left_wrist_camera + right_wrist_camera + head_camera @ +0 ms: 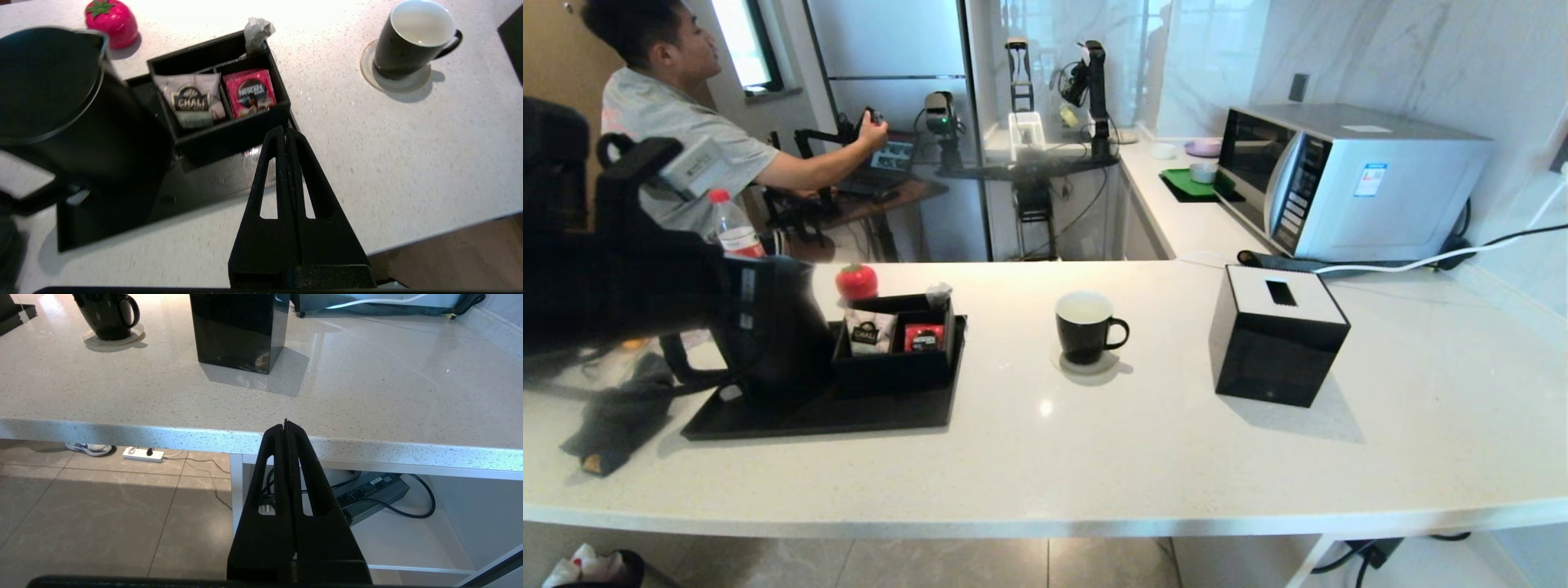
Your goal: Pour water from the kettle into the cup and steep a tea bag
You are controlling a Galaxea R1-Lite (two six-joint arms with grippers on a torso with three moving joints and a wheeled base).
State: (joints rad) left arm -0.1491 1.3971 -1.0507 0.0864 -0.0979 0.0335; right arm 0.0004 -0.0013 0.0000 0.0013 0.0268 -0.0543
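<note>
The matte black kettle [768,327] [61,102] stands at the left end of a black tray [849,412]. The black mug [1085,327] [412,38] [107,314], white inside and empty, sits on a round coaster mid-counter, handle to the right. A crumpled translucent tea bag [938,292] [258,30] perches on the far right corner of the black organiser box [894,359]. My left gripper [284,130] is shut and empty, hovering above the tray's near edge, right of the kettle. My right gripper [286,424] is shut and empty, low in front of the counter edge.
The organiser box holds a white sachet [192,102] and a red sachet [251,92]. A black tissue box [1278,335] stands right of the mug, a microwave [1347,180] behind it. A red strawberry-shaped object [857,281], a red-capped bottle [734,224] and a dark cloth [621,416] lie at left.
</note>
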